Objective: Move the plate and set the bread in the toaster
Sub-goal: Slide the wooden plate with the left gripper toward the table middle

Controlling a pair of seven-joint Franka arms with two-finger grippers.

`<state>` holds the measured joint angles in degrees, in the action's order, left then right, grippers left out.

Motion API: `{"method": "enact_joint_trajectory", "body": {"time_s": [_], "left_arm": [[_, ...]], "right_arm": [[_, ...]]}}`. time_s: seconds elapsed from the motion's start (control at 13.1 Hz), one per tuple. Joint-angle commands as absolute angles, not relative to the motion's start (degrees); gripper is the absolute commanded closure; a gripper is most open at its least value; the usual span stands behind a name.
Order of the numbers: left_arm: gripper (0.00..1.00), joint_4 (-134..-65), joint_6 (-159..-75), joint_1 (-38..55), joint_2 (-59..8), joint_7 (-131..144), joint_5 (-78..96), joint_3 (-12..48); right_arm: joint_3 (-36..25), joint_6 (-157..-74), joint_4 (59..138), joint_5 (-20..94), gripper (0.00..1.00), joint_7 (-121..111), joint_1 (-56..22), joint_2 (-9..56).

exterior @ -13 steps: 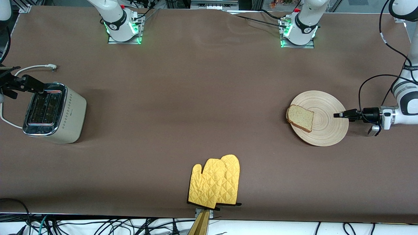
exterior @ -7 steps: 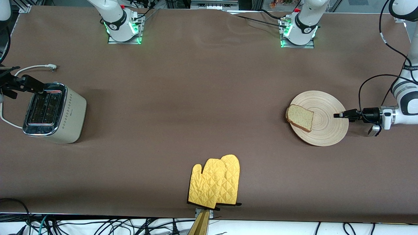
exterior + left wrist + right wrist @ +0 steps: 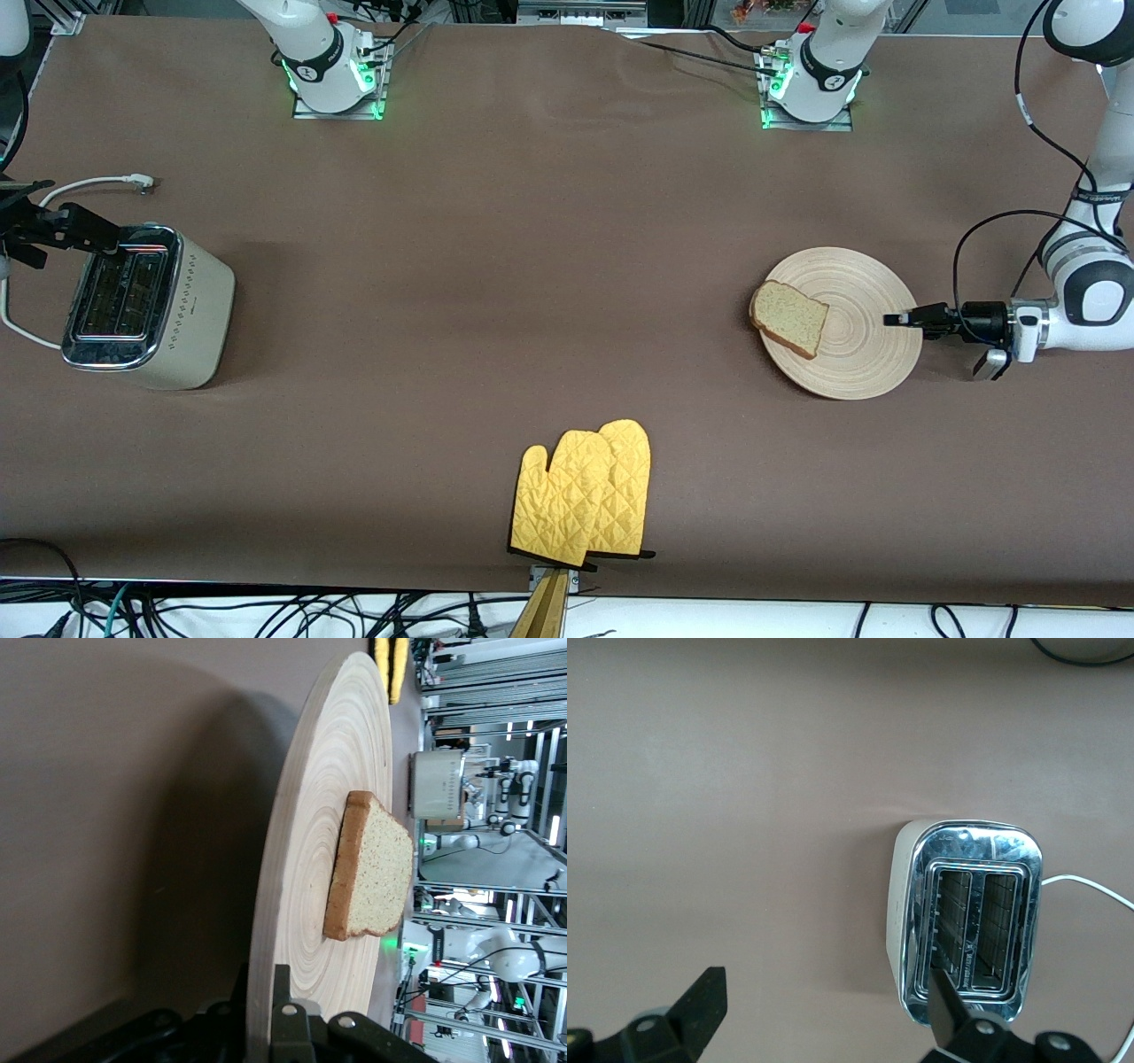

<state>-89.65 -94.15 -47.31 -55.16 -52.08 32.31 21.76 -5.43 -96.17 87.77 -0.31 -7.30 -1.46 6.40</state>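
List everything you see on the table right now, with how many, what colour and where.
plate: one, light tan wood, toward the left arm's end of the table.
bread: one slice, speckled beige with brown crust, on the plate, overhanging its rim.
toaster: one, cream-white with chrome top, toward the right arm's end, slots empty.
oven mitts: two, yellow, overlapping, nearest the front camera.
left tool: shut on the plate's rim.
right tool: open, over the toaster.

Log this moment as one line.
left gripper: shut on plate rim | bread: on plate | right gripper: open over toaster
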Motion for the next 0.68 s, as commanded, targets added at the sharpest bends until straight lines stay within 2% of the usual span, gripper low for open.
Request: {"method": "enact_joint_trajectory", "body": {"time_s": [0.0, 0.3, 0.61], "left_arm": [[1.0, -90.35, -90.01, -47.9, -53.53, -51.26, 35.93, 23.98], [1.0, -90.79, -88.77, -42.56, -52.56, -46.06, 42.08, 24.7], [1.0, -92.63, -95.34, -30.44, -47.3, -45.35, 47.89, 21.46]], "right_arm": [[-5.1, -95.19, 86.66, 0.62, 0.0, -7.21, -0.79, 6.77], [-5.1, -95.19, 86.66, 0.7, 0.0, -7.21, -0.88, 6.77], [-5.1, -95.19, 86.66, 0.7, 0.0, -7.21, -0.88, 6.77]]}}
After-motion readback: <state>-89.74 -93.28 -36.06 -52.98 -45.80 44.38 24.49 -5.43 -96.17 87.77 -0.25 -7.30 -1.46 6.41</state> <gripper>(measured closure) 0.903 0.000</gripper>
